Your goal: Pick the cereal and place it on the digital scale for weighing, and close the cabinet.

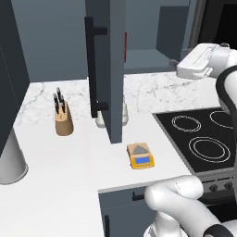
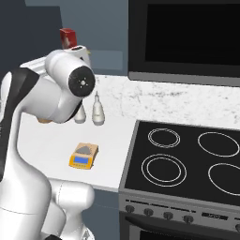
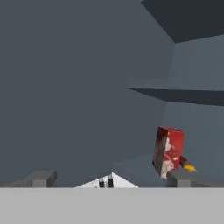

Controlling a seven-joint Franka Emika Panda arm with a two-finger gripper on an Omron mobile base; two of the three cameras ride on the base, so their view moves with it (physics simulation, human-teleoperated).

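Cereal: small red rectangular box [image 3: 169, 150] with a pale whitish picture on its front, standing upright on the cabinet's lower shelf near the open front edge; in the right base view a red corner [image 2: 68, 36] shows above the arm.
Cereal look: plain cardboard carton, taller than wide, one narrow side turned toward the hand camera; a small yellow-tipped object lies just beside its base, too small to identify.
Cabinet: dark slate-grey wall cabinet, its tall flat door [image 1: 114, 69] swung wide open over the counter, with a long black vertical bar handle [image 1: 92, 67] on its face.
Gripper: two dark fingertips [image 3: 109, 179] spread wide apart and holding nothing; the right one sits just below the box, the left far off to the side.
Step in hand: reaching into the cabinet for the cereal; not yet grasped, by my reading.
Next move calls for: shifting the hand sideways so the box lies between the fingers, advancing, then closing on its narrow sides without toppling it.
Digital scale: small flat orange-yellow device [image 1: 140, 156] with a grey weighing plate and blue display panel, bare, near the counter's front edge beside the black stovetop [image 1: 203, 134].
Counter: white marble surface [image 1: 55, 152]; a wooden knife block [image 1: 63, 119] stands toward the back left; two pale shakers [image 2: 98, 112] stand at the rear, under the cabinet.
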